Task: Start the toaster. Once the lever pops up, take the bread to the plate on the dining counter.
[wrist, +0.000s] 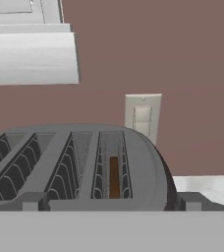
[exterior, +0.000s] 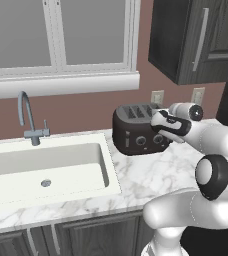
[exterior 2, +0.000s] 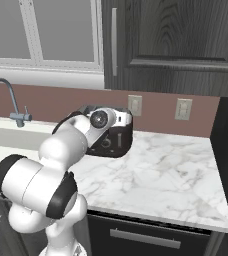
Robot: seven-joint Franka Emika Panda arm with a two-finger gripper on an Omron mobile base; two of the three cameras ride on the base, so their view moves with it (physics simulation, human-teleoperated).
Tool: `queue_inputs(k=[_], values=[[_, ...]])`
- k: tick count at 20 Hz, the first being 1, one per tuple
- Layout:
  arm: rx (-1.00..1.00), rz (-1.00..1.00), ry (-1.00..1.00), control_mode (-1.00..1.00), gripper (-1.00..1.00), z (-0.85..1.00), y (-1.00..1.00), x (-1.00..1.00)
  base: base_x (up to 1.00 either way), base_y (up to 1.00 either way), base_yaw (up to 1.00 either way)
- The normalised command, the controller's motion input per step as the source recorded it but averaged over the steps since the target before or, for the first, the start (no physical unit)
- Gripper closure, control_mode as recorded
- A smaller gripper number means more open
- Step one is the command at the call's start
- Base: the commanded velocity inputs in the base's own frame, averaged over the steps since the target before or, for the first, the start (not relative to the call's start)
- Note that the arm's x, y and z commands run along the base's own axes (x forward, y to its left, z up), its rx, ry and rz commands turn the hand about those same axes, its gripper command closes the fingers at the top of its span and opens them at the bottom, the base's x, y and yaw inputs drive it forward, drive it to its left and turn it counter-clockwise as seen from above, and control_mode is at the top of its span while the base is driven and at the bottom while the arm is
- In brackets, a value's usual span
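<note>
Wide-open pincer (wrist: 109,205) hovers above the dark glossy four-slot toaster (exterior: 136,131) on the white marble tabletop (exterior 2: 161,170), brown bread slice (wrist: 114,177) sunk in its rightmost slot; drifting sideways risks missing the side lever.

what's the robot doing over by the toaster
The robot arm has its hand at the right end of the dark toaster on the marble worktop beside the sink. The hand is open and holds nothing. From the hand view, a brown slice of bread sits down in the rightmost slot.
</note>
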Motion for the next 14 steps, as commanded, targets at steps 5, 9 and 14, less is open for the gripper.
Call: queue_inputs(k=[5,9,14], values=[[0.0,0.0,0.0,-1.0,-1.0,0.0,0.0,0.0,0.0,0.0,0.0],[0.0,0.0,0.0,-1.0,-1.0,0.0,0.0,0.0,0.0,0.0,0.0],[0.0,0.0,0.0,-1.0,-1.0,0.0,0.0,0.0,0.0,0.0,0.0]])
